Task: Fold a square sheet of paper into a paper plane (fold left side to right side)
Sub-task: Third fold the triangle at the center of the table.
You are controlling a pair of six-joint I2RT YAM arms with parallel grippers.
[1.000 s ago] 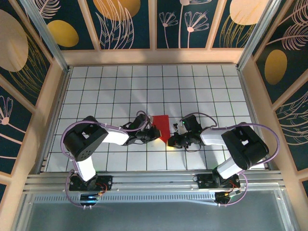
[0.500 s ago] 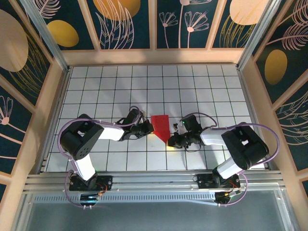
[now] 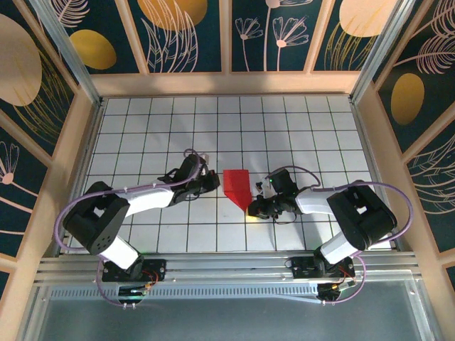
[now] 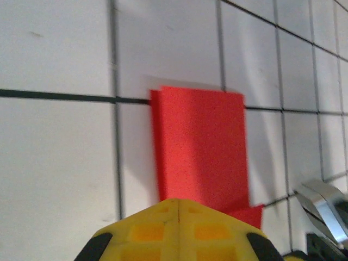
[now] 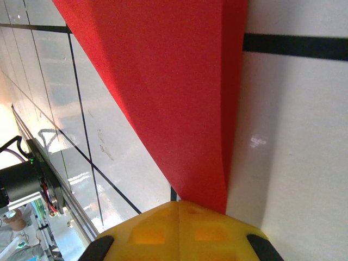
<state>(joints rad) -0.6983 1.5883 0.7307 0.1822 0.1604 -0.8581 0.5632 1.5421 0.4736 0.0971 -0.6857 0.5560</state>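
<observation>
At the middle of the table [image 3: 298,128], the paper [image 3: 237,186] lies flat, folded into a tapering wedge with its wide edge far and its point near. The right gripper [image 3: 254,208] sits on that near point. In the right wrist view, its fingertips [image 5: 157,228] are closed together where the point ends; whether the point is pinched or only pressed cannot be told. The left gripper [image 3: 210,182], fingers likewise together, lies just beside the paper's left edge, with a narrow gap between them.
</observation>
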